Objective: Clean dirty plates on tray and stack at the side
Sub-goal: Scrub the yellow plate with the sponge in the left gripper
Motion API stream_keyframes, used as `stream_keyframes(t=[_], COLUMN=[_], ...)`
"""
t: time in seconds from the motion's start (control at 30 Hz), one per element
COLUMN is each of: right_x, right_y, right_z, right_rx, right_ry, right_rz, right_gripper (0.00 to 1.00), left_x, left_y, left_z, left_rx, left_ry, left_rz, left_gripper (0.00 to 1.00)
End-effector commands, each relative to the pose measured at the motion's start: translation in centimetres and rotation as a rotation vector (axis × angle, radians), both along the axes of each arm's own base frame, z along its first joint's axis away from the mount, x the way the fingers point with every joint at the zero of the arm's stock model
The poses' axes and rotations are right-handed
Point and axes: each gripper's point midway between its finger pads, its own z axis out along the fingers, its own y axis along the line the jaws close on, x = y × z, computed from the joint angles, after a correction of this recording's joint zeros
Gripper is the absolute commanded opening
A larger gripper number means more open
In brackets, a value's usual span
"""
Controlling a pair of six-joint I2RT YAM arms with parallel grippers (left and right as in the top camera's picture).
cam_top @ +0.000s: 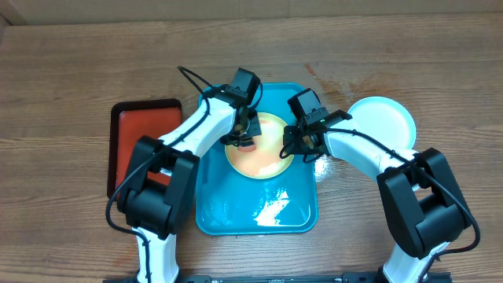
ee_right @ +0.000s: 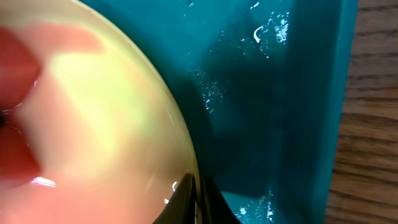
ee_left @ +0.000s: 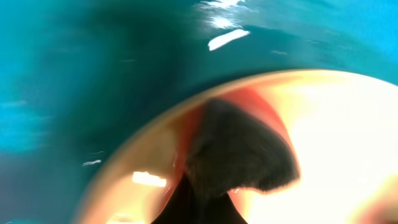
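Wooden counter (cam_top: 78, 63) carries the tray (cam_top: 236, 212); a yellow plate (cam_top: 271, 161) with red smears lies on its far half. The left tool (cam_top: 245, 140) is clenched on a dark pad (ee_left: 242, 149) that presses on this plate, and the right tool (cam_top: 302, 145) pinches its rim. One pale plate (cam_top: 385, 118) lies right of the tray and looks clean, so wiping seems unfinished.

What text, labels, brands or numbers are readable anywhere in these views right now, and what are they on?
None readable. No print shows on the blue tray, the yellow plate, the pale plate, the red tray or the dark pad. Both wrist views are very close and blurred, so any fine print there could not be made out.
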Motion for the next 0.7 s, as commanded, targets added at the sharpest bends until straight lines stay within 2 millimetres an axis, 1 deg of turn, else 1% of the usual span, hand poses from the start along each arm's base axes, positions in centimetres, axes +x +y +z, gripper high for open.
stream_keyframes(t=[0.0, 0.07, 0.1, 0.27, 0.37, 0.47, 0.53, 0.6, 0.67], right_x=[-0.5, -0.5, -0.5, -0.5, -0.5, -0.5, -0.5, -0.6, -0.6], right_y=[-1.5, -1.5, -1.5, -1.5, -1.5, -1.5, -1.6, -1.7, -1.7], right_z=[-1.7, -1.7, -1.7, -1.7, -1.7, -1.7, -1.7, -1.8, -1.8], right_rx=[-0.079, -0.080, -0.080, -0.080, -0.080, -0.081, -0.087, -0.089, -0.089], right_ry=[0.024, 0.026, 0.027, 0.026, 0.027, 0.027, 0.024, 0.027, 0.029], right_rz=[-0.009, -0.009, -0.009, -0.009, -0.009, -0.009, -0.011, -0.011, -0.011], right_gripper=[0.04, 0.04, 0.04, 0.04, 0.04, 0.04, 0.04, 0.04, 0.04], left_x=[-3.1, -4.2, -4.5, -5.1, -5.5, -5.7, -6.1, -6.8, -7.6], left_y=[-5.6, -7.5, -8.0, -9.4, -9.8, -9.8, -9.3, -7.9, -6.1], left_z=[-2.7, -3.2, -3.2, -2.2, -2.0, -2.0, -2.3, -3.0, -3.7], left_rx=[-0.222, -0.323, -0.355, -0.444, -0.460, -0.455, -0.434, -0.355, -0.257], left_ry=[0.154, 0.212, 0.231, 0.244, 0.245, 0.248, 0.268, 0.299, 0.341], left_rz=[-0.107, -0.134, -0.142, -0.205, -0.234, -0.252, -0.247, -0.223, -0.176], left_gripper=[0.04, 0.04, 0.04, 0.04, 0.04, 0.04, 0.04, 0.04, 0.04])
